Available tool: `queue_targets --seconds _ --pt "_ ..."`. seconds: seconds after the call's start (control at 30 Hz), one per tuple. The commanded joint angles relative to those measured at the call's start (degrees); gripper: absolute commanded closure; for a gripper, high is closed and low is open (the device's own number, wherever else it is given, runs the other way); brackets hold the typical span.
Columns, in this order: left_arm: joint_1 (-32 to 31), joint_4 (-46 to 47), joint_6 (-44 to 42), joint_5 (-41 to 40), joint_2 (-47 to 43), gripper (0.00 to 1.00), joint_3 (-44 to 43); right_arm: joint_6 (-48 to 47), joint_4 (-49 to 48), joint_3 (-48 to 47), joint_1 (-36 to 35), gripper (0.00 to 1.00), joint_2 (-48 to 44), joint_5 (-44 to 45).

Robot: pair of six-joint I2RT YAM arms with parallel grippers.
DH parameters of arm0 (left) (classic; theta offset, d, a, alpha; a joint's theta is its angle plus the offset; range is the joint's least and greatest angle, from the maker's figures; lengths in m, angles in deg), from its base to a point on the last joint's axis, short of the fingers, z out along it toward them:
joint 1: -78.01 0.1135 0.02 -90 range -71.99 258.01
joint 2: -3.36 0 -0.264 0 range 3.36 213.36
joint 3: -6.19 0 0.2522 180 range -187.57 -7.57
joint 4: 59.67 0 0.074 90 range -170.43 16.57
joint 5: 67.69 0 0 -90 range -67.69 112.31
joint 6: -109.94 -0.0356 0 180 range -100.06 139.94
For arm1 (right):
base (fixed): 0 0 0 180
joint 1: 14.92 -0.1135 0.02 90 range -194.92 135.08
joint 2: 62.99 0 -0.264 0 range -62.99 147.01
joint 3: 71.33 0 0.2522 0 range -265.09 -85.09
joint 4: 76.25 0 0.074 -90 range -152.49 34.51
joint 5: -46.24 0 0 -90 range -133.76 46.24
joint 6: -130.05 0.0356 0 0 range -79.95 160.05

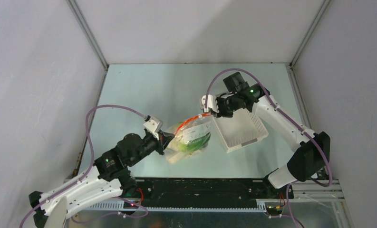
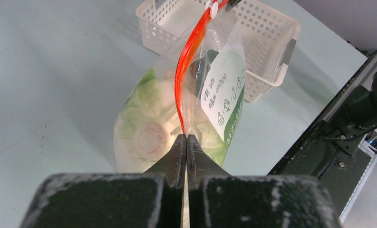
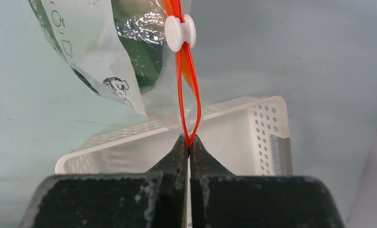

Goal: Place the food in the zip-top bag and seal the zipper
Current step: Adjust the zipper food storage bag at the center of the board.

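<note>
The clear zip-top bag (image 1: 191, 137) hangs between both grippers above the table, with green and pale toy food (image 2: 146, 123) inside it. Its red-orange zipper (image 2: 186, 66) runs from my left gripper (image 2: 187, 137), shut on one end, to my right gripper (image 3: 189, 138), shut on the other end. The white slider (image 3: 180, 32) sits on the strip a short way from the right gripper's fingertips. Between slider and right gripper the strip splits into a small loop. In the top view the left gripper (image 1: 166, 138) is at the bag's left, the right gripper (image 1: 210, 113) at its upper right.
A white perforated basket (image 1: 243, 130) lies just right of the bag under the right arm; it also shows in the left wrist view (image 2: 267, 38) and the right wrist view (image 3: 253, 142). A black rail (image 1: 205, 187) runs along the table's near edge.
</note>
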Motion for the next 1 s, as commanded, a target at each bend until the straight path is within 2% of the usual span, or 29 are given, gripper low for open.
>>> queue_targets --seconds 0.0,0.17,0.2,0.27,0.33,0.53,0.67,0.83,0.97 --pt "0.2 1.3 -1.3 -1.9 -1.6 1.0 -0.6 -1.2 0.1 -5.1 -1.1 1.0 -3.1 0.7" --pt "0.1 -1.5 -1.3 -6.0 -2.8 0.98 -1.8 -3.2 3.4 -8.5 -3.2 1.0 -5.0 4.1" --pt "0.2 -1.6 -1.5 -6.3 -2.8 0.63 -2.2 -3.5 4.0 -9.2 -3.5 1.0 -5.5 4.3" --pt "0.1 -0.7 -3.0 -5.3 -2.0 0.09 -3.5 -4.6 6.0 -9.9 -5.0 1.0 -6.3 4.7" --pt "0.1 0.5 -5.9 -2.1 -0.1 0.01 -5.5 -5.0 6.7 -10.0 -7.4 1.0 -7.2 6.4" --pt "0.1 4.3 -15.9 9.1 7.9 0.0 -11.1 -4.6 5.8 -9.8 -13.2 1.0 -8.8 9.0" --pt "0.2 6.4 -17.2 9.9 14.0 0.0 -12.2 -3.1 3.1 -9.4 -13.9 1.0 -10.1 9.0" --pt "0.2 6.2 -17.0 14.8 16.9 0.18 -12.3 -2.1 2.0 -9.0 -14.0 1.0 -10.6 9.3" --pt "0.2 9.6 -16.0 13.5 16.6 0.24 -9.9 -2.3 2.9 -8.6 -14.1 1.0 -11.0 8.1"
